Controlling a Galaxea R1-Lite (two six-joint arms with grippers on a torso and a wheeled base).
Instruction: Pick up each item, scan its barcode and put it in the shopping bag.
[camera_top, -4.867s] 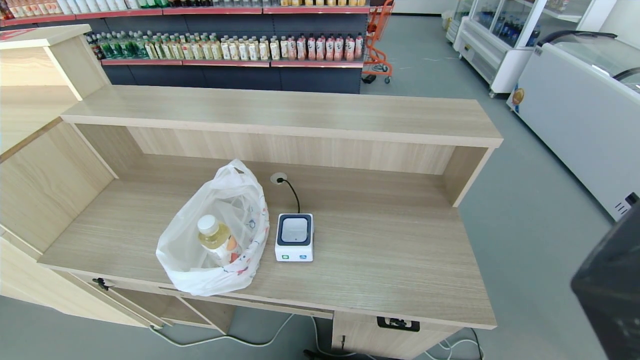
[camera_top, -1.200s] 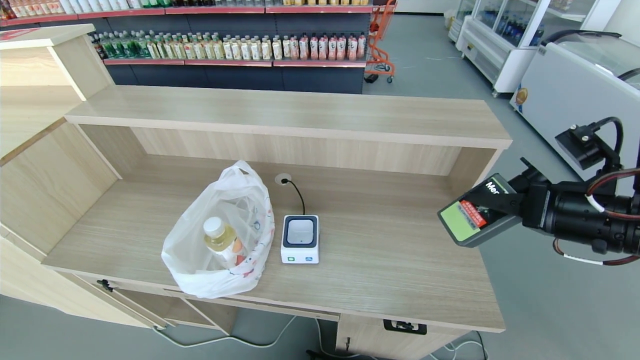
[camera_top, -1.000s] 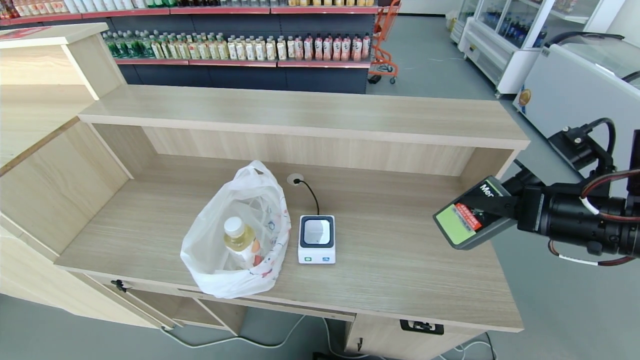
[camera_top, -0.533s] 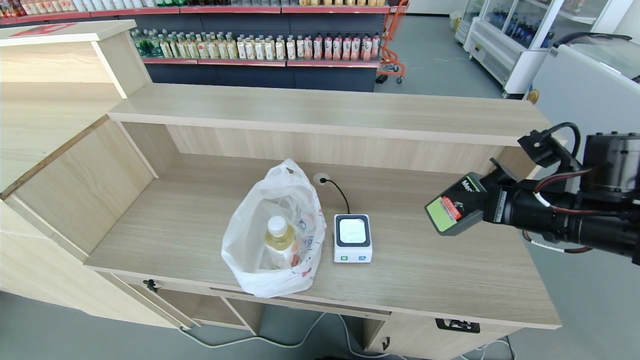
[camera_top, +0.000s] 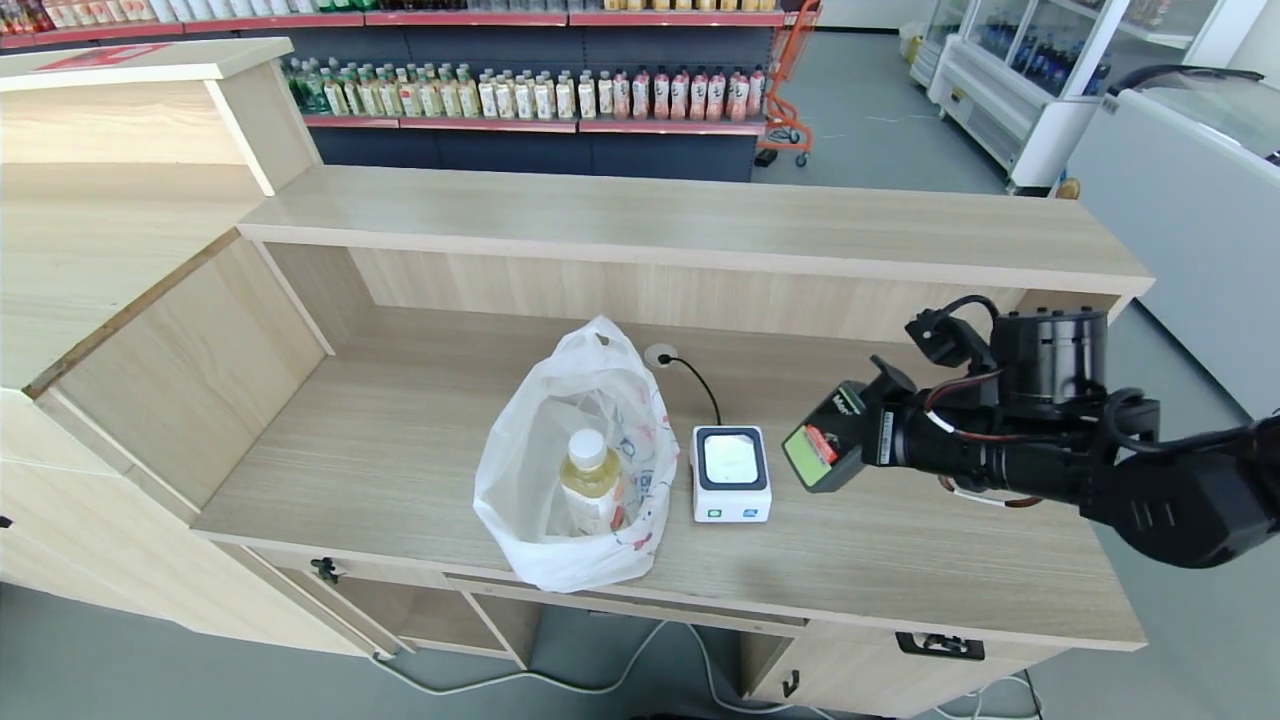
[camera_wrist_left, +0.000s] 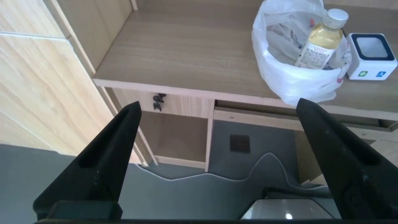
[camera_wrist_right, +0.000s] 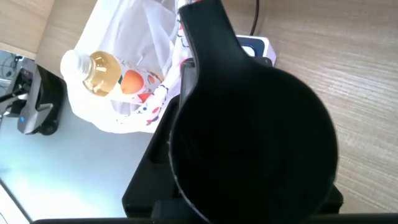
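The left gripper (camera_wrist_left: 219, 112) is held out before the near edge of the wooden counter (camera_top: 900, 565), its jaws spread wide with nothing between them. On the left half of the counter, close to the near edge, stands the white plastic shopping bag (camera_top: 540, 470), its mouth open upward. Inside it a bottle (camera_top: 592, 488) of pale yellow drink with a white cap stands upright. Just to the right of the bag, almost touching it, sits the white barcode scanner (camera_top: 732, 473), its dark-framed window facing up. A black cable (camera_top: 700, 385) runs from it to a round port at the back of the counter. To the right of the scanner, and raised above the counter top, the right gripper (camera_top: 850, 440) pinches a dark box (camera_top: 822, 456). The box is tilted, and its green face with a red label is turned toward the scanner. From the right wrist, the bag (camera_wrist_right: 134, 37), the bottle (camera_wrist_right: 99, 71) and a corner of the scanner (camera_wrist_right: 260, 47) appear beyond the arm.
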